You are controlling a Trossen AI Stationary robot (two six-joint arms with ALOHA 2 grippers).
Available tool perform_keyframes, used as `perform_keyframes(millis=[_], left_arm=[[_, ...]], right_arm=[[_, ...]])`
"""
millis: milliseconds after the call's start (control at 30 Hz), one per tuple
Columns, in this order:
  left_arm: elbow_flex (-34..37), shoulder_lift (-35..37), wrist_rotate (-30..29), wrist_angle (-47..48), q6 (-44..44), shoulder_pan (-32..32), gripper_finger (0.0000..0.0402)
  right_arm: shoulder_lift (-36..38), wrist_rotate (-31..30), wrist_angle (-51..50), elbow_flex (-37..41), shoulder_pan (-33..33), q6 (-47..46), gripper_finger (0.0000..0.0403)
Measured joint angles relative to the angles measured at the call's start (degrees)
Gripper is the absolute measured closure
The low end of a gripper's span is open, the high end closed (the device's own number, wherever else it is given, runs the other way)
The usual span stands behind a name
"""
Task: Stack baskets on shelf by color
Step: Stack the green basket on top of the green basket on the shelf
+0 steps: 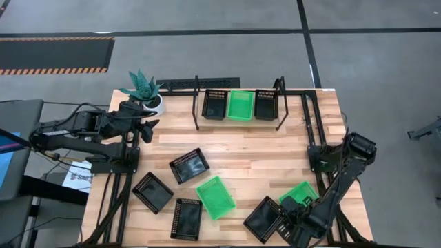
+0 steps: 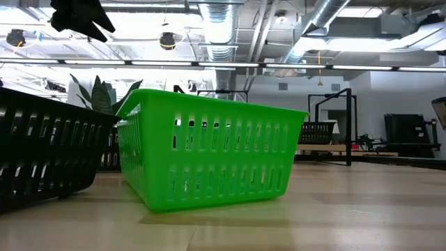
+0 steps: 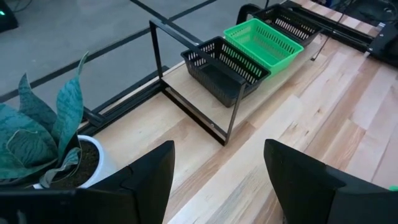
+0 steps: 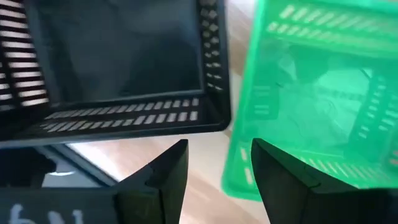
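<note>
On the wooden table (image 1: 241, 155), the shelf (image 1: 238, 86) is seen at the upper centre of the high view, its long axis running left to right across the frame. Three baskets are lined up in it side by side: a black basket (image 1: 214, 105) at the left, a green basket (image 1: 240, 105) in the middle and another black basket (image 1: 265, 105) at the right, each with its long axis pointing up-down in the frame.

Six more baskets are scattered over the lower half of the table. A tilted black one (image 1: 189, 165) lies left of centre, another (image 1: 152, 192) at the lower left, and a third (image 1: 186, 219) stands nearly upright in the frame near the bottom edge. A green one (image 1: 216, 197) lies diagonally at lower centre. At the lower right, a black one (image 1: 264, 220) and a green one (image 1: 300, 194) lie close together, both turned diagonally.

The right gripper (image 1: 291, 212) is held low over the gap between these last two, its fingers (image 4: 158, 171) parted and nothing grasped. The left gripper (image 1: 147, 129) is parked at the upper left beside a potted plant (image 1: 143, 88), its fingers (image 3: 146, 177) spread and empty.

No writing can be read on the baskets.
</note>
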State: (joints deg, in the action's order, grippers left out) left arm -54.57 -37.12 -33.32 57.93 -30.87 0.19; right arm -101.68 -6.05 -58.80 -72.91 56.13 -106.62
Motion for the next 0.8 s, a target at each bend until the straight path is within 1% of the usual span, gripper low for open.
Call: perform_keyframes(millis=[167, 800], left_arm=[[0.0, 0.0, 0.0, 0.0, -0.3, 0.0, 0.0166], [0.0, 0.0, -0.1, 0.1, -0.2, 0.0, 0.0166]], right_arm=[[-0.9, 0.1, -0.4, 0.0, 0.6, 0.2, 0.0207], [-0.8, 1.7, -1.8, -0.1, 0.5, 0.6, 0.0207]])
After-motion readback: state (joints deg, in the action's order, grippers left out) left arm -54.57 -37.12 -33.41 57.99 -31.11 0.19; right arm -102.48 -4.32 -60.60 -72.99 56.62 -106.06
